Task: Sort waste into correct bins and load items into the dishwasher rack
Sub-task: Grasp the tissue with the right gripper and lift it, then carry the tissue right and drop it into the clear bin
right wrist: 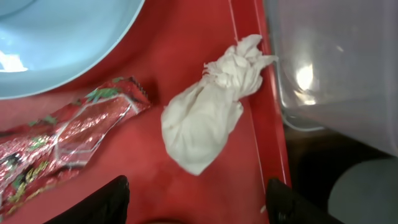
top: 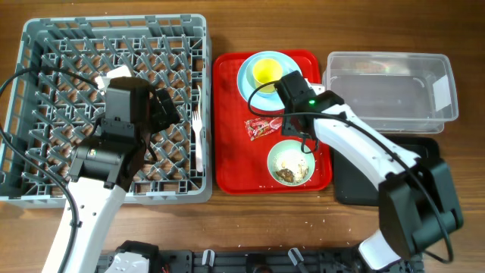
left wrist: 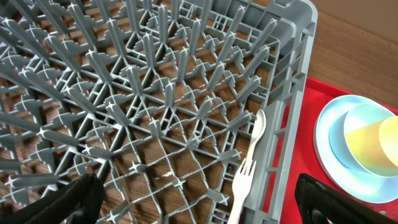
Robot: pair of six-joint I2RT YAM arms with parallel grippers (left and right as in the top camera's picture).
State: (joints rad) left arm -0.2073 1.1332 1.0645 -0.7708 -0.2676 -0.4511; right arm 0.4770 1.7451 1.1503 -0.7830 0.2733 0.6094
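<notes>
Tissue (right wrist: 205,121) lies crumpled and loose on the red tray (right wrist: 186,56), close to the tray's raised lip at its three o'clock. Nothing grips it. Wrapper (right wrist: 56,146) sits just beside it at nine o'clock, the plate (right wrist: 56,37) at eleven, and the clear tub (right wrist: 336,62) stands beyond the lip at two. My right gripper (right wrist: 198,190) hangs over the tissue with jaws wide and empty, one finger at seven o'clock and the other at five. Step in hand, as I judge it, is binning the tissue. Next I need to descend astride it, close on the bunched body without catching the wrapper, and lift clear of both the lip and the tub rim. Open room is toward six o'clock, and three o'clock is tight. My left gripper (left wrist: 199,199) is also wide and empty over the dishwasher rack (left wrist: 298,37), with the fork (left wrist: 244,180) and spoon (left wrist: 258,127) lying along the wall to its right.
</notes>
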